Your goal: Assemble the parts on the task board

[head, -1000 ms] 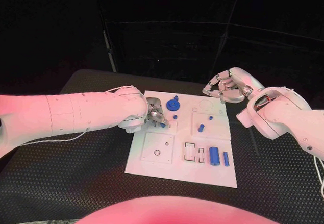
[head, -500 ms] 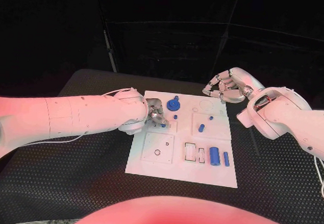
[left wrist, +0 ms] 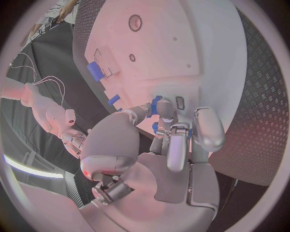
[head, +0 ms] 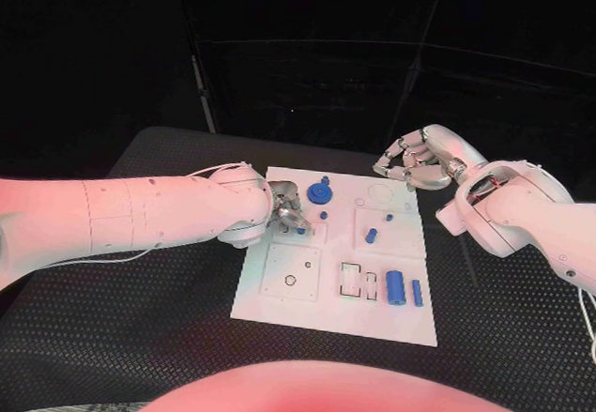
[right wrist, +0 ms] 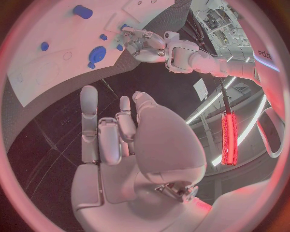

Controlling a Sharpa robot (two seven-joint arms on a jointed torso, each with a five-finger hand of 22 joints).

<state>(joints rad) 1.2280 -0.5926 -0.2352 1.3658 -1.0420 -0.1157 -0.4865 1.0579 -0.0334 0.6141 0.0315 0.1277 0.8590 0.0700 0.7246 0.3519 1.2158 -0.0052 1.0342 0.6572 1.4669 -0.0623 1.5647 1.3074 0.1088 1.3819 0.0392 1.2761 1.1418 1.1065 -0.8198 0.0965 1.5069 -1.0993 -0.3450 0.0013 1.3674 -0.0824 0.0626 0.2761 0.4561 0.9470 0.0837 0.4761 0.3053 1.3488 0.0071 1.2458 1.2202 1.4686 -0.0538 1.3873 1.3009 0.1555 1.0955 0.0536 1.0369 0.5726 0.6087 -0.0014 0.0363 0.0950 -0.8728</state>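
Note:
The white task board (head: 322,306) lies mid-table. My left hand (head: 285,211) hovers over its left side and pinches a small blue part (head: 301,231) above the plate; in the left wrist view the blue part (left wrist: 155,127) sits between the fingertips (left wrist: 175,140). My right hand (head: 416,162) hovers over the board's far right corner, fingers loosely bent and holding nothing. A round blue part (head: 321,189) stands at the far edge. A short peg (head: 371,235), a thick cylinder (head: 396,287) and a thin pin (head: 415,290) lie on the right half.
A small black ring (head: 290,281) lies on the board's near left panel, beside white slots (head: 355,280). Dark textured table (head: 130,299) surrounds the plate. In the right wrist view the board (right wrist: 54,67) and the left hand (right wrist: 145,43) lie beyond my fingers.
The left hand has stayed in place over the board's left side, still at the small blue part. The right hand has stayed in place.

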